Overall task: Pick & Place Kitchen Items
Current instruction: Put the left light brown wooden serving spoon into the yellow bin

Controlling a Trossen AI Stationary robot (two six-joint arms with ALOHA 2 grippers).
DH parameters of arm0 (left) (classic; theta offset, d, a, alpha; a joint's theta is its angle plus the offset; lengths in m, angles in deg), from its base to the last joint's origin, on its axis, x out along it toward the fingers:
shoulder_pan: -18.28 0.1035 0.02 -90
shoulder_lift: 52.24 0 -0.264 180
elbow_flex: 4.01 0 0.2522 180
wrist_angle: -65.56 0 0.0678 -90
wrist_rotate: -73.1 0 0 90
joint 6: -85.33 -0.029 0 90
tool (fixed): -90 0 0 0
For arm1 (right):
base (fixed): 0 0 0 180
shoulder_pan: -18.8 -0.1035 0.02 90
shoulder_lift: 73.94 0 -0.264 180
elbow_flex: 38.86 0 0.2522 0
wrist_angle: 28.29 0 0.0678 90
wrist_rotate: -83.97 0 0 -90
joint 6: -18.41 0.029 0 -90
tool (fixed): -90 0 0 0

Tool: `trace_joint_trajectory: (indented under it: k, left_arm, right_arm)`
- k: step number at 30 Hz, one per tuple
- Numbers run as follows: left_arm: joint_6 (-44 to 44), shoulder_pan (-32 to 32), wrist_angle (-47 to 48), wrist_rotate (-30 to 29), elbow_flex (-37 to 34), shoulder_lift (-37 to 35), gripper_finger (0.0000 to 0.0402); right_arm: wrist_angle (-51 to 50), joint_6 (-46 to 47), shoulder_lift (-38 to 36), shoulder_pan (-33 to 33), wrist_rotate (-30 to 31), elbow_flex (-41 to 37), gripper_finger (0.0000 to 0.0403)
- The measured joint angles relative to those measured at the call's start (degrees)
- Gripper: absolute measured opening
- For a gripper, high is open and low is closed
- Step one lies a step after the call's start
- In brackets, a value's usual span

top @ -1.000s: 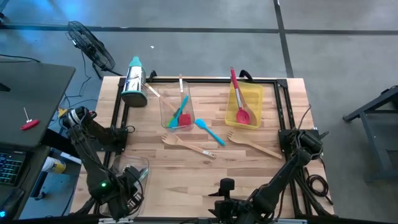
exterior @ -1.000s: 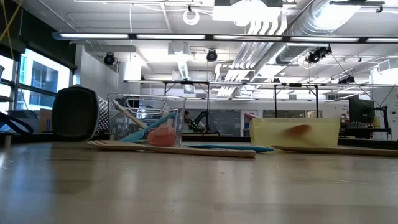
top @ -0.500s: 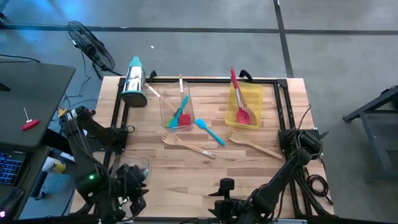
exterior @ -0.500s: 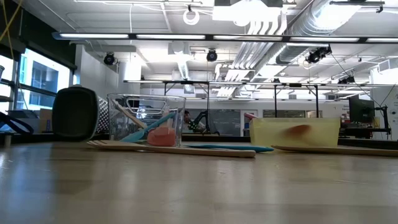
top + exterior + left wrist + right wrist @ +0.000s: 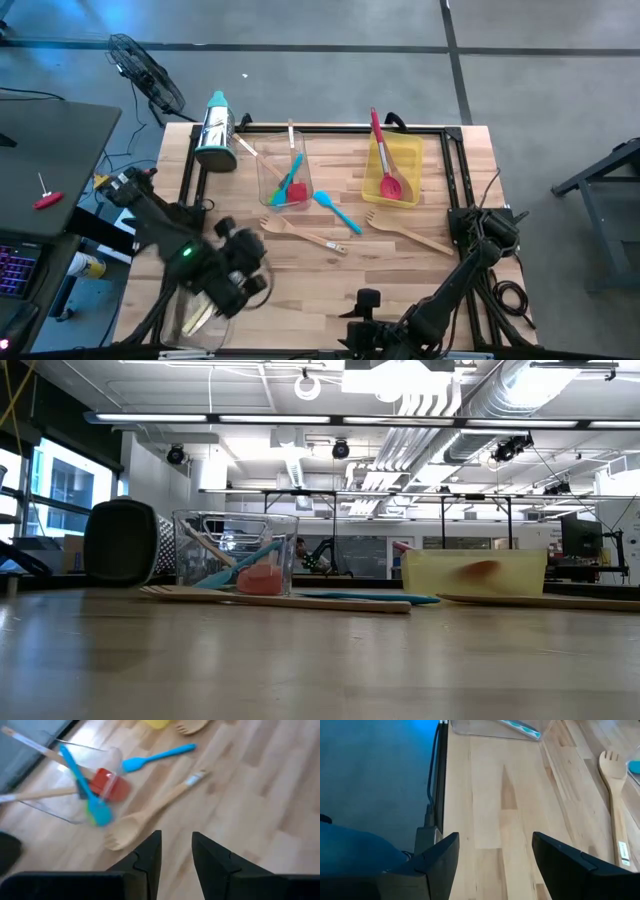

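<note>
— Wooden counter (image 5: 400, 280) from above: what does the high view give that the low one lacks?

— A clear view of both arms. The low view shows only the clear bin (image 5: 236, 553), the yellow bin (image 5: 474, 573), the dark grater, utensils lying flat — and a bit of the left arm at the left edge. From above, the left tool (image 5: 243, 272) sits over the counter's left half, and the right tool (image 5: 366, 300) rests at the near edge, middle.

— Changed since a moment ago?

— The left arm has swung up from the near left corner toward the middle. The right arm and the utensils have not moved.

— Fingers?

— Left wrist view shows its own fingers (image 5: 150, 854) parted by a narrow gap, holding nothing. Right wrist view shows its fingers (image 5: 442, 855) spread wide, also bare.

— And the utensils against the left tool?

— A wooden fork (image 5: 150, 814) lies just ahead of it, the blue spatula (image 5: 157, 757) beyond. The red spatula (image 5: 106, 784) and a teal one (image 5: 85, 790) sit in the clear bin — off to one side. Another wooden fork (image 5: 408, 231) lies by the yellow bin, which holds a red spatula (image 5: 383, 160).
</note>
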Motion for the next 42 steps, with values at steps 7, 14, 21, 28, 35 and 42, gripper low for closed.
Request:
trace_joint_trajectory:
  k: [7,14,21,28,35,42]
  left_arm:
    - [-10.2,13.2,3.0,9.2,-2.4,0.0,0.0103]
    - [-19.4,21.5,-0.2,18.6,-11.6,0.0,0.0064]
    - [-25.7,25.4,-12.9,20.8,-21.5,0.0,0.0003]
    - [-30.5,28.3,-27.5,20.6,-30.6,0.0,0.0001]
    - [-30.6,29.7,-33.3,20.2,-35.3,0.0,0.0]
    - [-30.5,29.7,-37.2,18.6,-39.0,0.0,0.0]
  right_arm:
    - [0.0,0.0,0.0,-0.3,0.8,0.0,0.0243]
    - [0.0,0.0,0.0,-0.4,0.6,0.0,0.0243]
    - [-0.5,0.0,0.0,-0.7,0.5,0.0,0.0243]
    - [-0.5,-0.1,0.0,-0.7,1.0,0.0,0.0243]
    - [-1.2,-0.2,0.0,-0.7,1.3,0.0,0.0243]
    - [-2.0,-0.2,0.0,-0.7,1.3,0.0,0.0243]
